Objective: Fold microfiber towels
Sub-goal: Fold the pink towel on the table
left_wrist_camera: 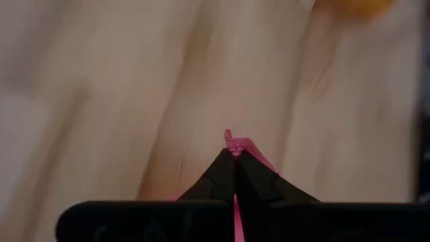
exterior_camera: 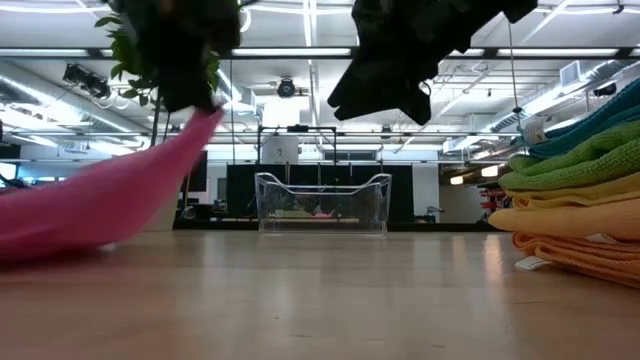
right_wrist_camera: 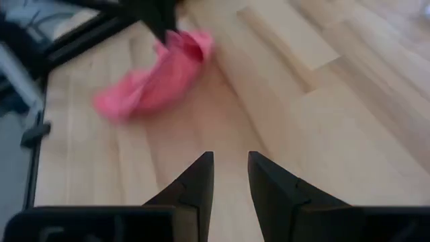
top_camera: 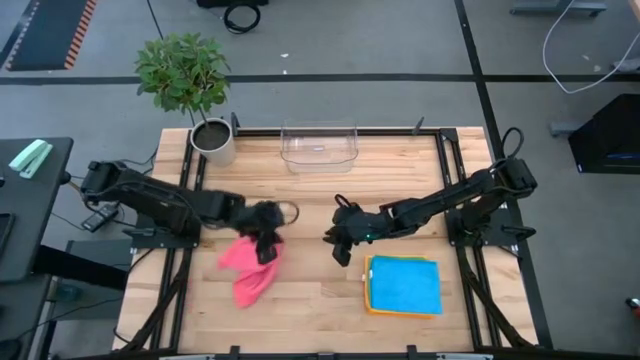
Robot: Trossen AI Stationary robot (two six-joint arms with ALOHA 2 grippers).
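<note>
Pink towel (top_camera: 247,268); blue towel (top_camera: 405,285) tops orange, yellow, green stack.

A loose towel (top_camera: 248,270) lies left of the towel stack (top_camera: 404,285), bin (top_camera: 319,145) behind both.

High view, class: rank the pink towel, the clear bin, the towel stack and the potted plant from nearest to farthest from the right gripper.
From the right gripper:
1. Towel stack, beside it on the right.
2. Pink towel, left, held by the left gripper.
3. Clear bin, at the far edge.
4. Potted plant, far-left corner.
</note>
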